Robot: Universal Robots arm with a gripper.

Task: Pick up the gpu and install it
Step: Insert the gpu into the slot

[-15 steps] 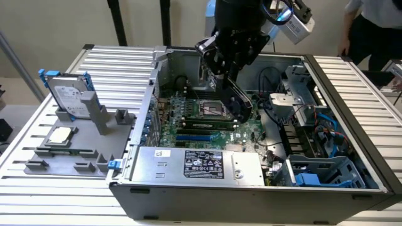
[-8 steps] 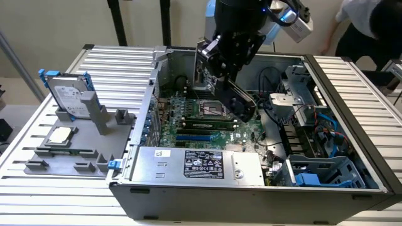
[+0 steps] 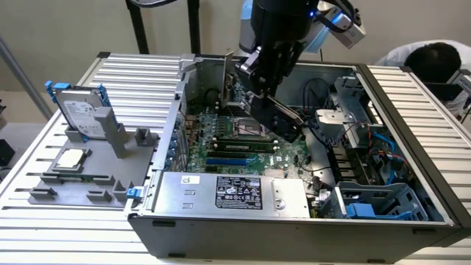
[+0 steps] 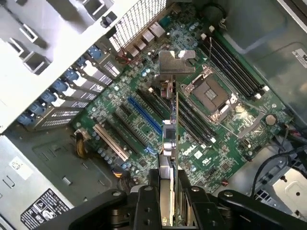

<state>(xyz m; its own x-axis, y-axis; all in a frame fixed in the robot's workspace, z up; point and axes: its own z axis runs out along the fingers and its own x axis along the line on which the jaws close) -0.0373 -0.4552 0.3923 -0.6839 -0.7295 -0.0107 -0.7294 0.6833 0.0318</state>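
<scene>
Wrist view shows the gripper point(image 4: 169, 206) clamped on the gpu point(image 4: 169, 139), which sticks out edge-on between its fingers, apart from the motherboard point(image 4: 139, 96) beyond. Picking up looks done; the card is not yet seated in a slot.

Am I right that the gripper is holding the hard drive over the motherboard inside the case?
Not quite: the gripper holds the gpu, not the hard drive, over the motherboard inside the case; the wrist view shows this.
</scene>
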